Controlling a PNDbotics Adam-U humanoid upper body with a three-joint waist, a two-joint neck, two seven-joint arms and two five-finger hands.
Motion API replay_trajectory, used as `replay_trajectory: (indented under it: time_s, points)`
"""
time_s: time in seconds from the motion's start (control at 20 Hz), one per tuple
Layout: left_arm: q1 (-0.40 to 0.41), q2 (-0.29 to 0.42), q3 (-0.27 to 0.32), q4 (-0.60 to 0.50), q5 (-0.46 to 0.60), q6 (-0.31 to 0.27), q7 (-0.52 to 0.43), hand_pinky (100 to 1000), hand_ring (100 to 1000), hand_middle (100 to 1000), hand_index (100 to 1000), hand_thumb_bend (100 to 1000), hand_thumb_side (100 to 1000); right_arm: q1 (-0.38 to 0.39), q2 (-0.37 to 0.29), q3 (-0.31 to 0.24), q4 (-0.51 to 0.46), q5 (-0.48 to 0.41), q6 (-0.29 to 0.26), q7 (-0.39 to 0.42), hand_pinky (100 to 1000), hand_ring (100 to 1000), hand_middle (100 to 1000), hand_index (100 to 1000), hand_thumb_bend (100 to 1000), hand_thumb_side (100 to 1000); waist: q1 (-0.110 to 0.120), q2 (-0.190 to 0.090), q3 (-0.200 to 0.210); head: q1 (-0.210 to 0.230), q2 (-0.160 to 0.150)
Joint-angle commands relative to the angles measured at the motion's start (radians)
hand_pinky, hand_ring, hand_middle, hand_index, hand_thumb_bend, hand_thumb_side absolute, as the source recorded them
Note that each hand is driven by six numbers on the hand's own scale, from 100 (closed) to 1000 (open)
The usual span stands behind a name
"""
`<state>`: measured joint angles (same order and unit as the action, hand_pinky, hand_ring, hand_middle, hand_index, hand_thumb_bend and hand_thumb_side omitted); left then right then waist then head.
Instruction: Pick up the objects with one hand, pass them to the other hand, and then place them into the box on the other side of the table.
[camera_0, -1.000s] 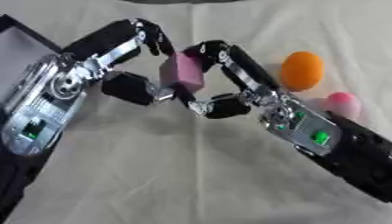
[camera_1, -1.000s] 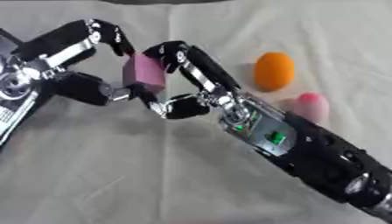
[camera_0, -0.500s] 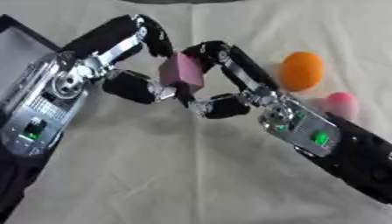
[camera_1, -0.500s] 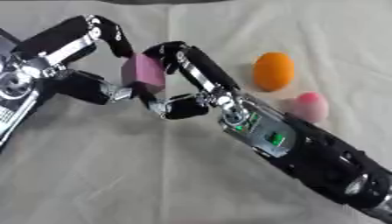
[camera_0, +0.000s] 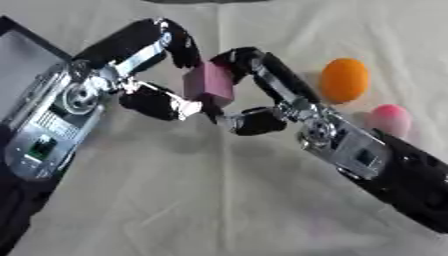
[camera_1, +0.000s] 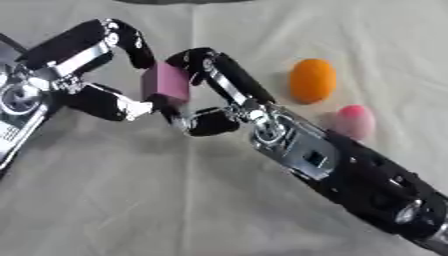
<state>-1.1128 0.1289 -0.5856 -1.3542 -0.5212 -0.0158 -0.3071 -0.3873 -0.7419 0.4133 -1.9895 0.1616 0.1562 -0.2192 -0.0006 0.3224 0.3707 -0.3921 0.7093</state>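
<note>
Handover is judged to be the step in hand. The pink block (camera_0: 208, 83) is held above the cloth-covered tabletop (camera_0: 227, 200), between the two hands and touched by both. The fingers of the right hand (camera_0: 262, 95) are curled round the block from its right side, with one finger over the top and the thumb below. The fingers of the left hand (camera_0: 149, 75) are curled round it from the left, one over its upper edge and one at its lower corner. The block is tilted slightly. A dark box (camera_0: 26, 55) is seen at the left edge, just beside the left arm, so the left hand is the nearer one to it. An orange ball (camera_0: 343, 80) and a pink ball (camera_0: 389, 119) lie on the tabletop at the right, well apart from the block.
</note>
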Motion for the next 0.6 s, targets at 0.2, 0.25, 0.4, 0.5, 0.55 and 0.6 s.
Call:
replay_trajectory:
  time_s: [0.2,0.25,0.4,0.5,0.55,0.6]
  points:
    - [-0.011,0.0,0.009,-0.004,-0.005,0.007,0.002,756,554,484,510,181,100,-0.013,-0.008,-0.013,-0.01,-0.014,0.001,-0.003,618,633,498,597,100,100,0.002,-0.004,-0.003,0.004,-0.011]
    - [-0.01,0.0,0.009,-0.004,-0.003,0.008,0.004,752,547,475,499,163,100,-0.013,-0.008,-0.014,-0.01,-0.015,0.002,-0.002,619,635,501,600,100,100,0.002,-0.005,-0.003,0.005,-0.011]
    - [-0.01,0.0,0.008,-0.005,-0.003,0.01,0.012,748,535,458,480,123,100,-0.012,-0.007,-0.015,-0.01,-0.017,0.001,-0.007,625,643,512,613,100,100,0.002,-0.005,-0.003,0.006,-0.012]
    - [-0.01,-0.001,0.008,-0.003,-0.003,0.01,0.015,745,529,447,466,120,100,-0.011,-0.005,-0.013,-0.01,-0.016,0.0,-0.007,633,652,523,624,100,100,0.001,-0.006,-0.003,0.006,-0.012]
    - [-0.009,-0.001,0.008,-0.002,-0.003,0.009,0.017,744,525,439,457,124,100,-0.01,-0.003,-0.013,-0.01,-0.016,0.0,-0.008,639,659,531,633,111,100,0.0,-0.006,-0.003,0.007,-0.011]
    - [-0.009,-0.001,0.008,-0.001,-0.004,0.009,0.018,742,522,432,448,130,100,-0.009,-0.003,-0.013,-0.01,-0.018,0.001,-0.009,648,671,546,647,155,100,0.0,-0.006,-0.003,0.007,-0.011]
